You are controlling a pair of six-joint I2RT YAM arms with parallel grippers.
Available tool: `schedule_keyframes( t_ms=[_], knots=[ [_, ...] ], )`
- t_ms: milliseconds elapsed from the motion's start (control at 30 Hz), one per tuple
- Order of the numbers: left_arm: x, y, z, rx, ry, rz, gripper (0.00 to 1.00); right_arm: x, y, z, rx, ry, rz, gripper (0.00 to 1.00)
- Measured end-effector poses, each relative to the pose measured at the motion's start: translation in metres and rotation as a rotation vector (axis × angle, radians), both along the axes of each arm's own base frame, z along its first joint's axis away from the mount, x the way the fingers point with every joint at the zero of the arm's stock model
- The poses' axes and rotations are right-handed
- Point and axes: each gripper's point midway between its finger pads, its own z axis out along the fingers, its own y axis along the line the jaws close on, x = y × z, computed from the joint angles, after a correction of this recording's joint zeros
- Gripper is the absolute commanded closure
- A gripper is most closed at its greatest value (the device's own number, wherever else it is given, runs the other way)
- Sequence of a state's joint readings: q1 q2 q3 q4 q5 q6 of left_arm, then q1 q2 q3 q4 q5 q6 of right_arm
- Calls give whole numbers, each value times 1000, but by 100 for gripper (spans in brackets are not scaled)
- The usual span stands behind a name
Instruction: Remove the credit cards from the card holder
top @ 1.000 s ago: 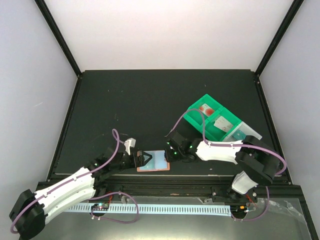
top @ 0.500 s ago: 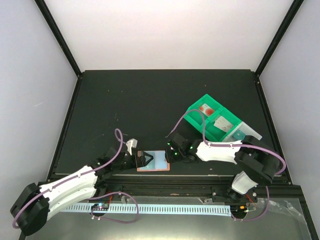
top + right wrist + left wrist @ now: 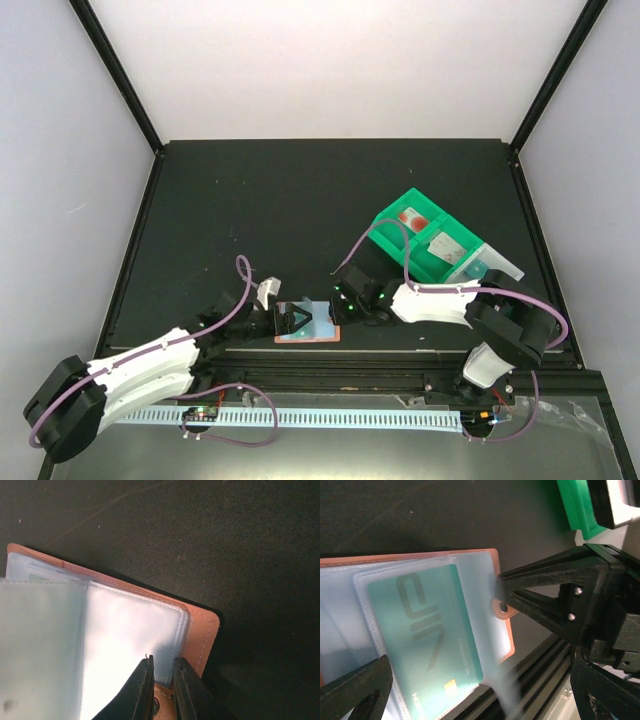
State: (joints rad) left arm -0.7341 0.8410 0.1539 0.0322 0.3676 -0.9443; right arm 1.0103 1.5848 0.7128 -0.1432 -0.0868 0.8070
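Card holder (image 3: 200, 630) sits pinched by the right gripper (image 3: 162, 664), teal credit card (image 3: 427, 645) lying lengthwise under the wide-open left gripper (image 3: 291, 320).

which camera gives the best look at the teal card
Left wrist: the teal card fills the frame inside its sleeve, markings and chip visible. Top external shows only a pale patch on the holder. Right wrist shows just blank sleeves, no card discernible.

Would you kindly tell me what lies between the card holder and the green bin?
In the top view, the right gripper, pinching the card holder, and its black wrist fill that stretch toward the green bin; otherwise bare black table.
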Motion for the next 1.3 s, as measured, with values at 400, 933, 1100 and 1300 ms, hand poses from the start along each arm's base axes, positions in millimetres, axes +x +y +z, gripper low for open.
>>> schedule_keyframes(
  t_ms=[400,933,1100,1300],
  knots=[
    [-4,-13,18,-119,-6,-34,1,0,3,-1,33,4,-17,88],
    [-1,20,5,5,9,108,22,5,-14,38,3,-67,-34,75],
    [-1,31,-6,69,27,146,48,7,-6,48,29,-78,-23,75],
    [0,35,-16,135,44,146,64,-1,4,41,41,-33,10,75]
  ],
)
